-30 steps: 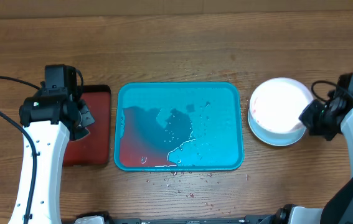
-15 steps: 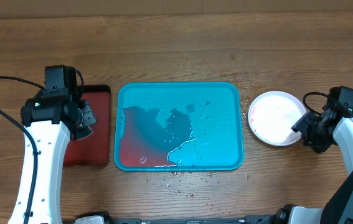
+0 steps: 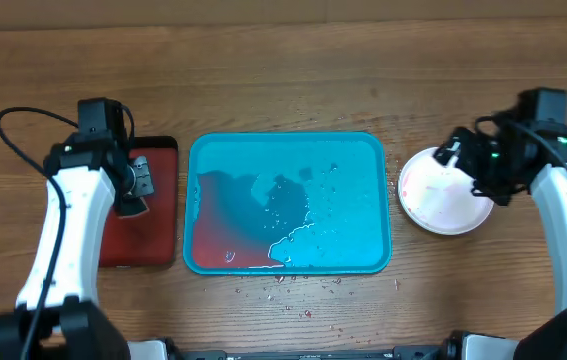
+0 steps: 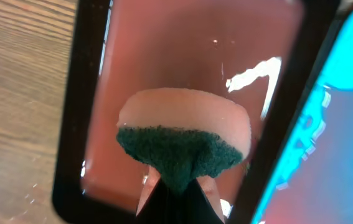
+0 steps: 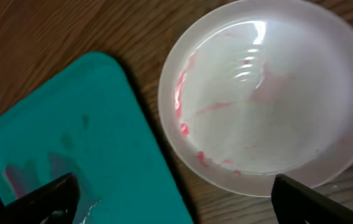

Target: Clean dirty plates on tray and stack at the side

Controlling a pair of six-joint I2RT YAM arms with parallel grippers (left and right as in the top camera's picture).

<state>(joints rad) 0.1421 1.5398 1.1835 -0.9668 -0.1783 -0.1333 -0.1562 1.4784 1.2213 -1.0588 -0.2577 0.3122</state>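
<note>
The turquoise tray lies mid-table with no plate on it; red sauce water is pooled in its near-left part. A white plate with pink smears rests on the table just right of it, and whether other plates lie under it I cannot tell. My right gripper hovers over that plate, open and holding nothing. In the right wrist view the plate and the tray's corner lie below my right gripper. My left gripper is shut on a green-and-white sponge.
A smaller dark-red tray with a black rim lies left of the turquoise one, and the sponge hangs over its wet floor. Drops and red crumbs dot the wood in front of the turquoise tray.
My right gripper has opened and let go of the white plate, which now rests on the table. The right arm has swung toward the far side. The left arm shifted slightly.
</note>
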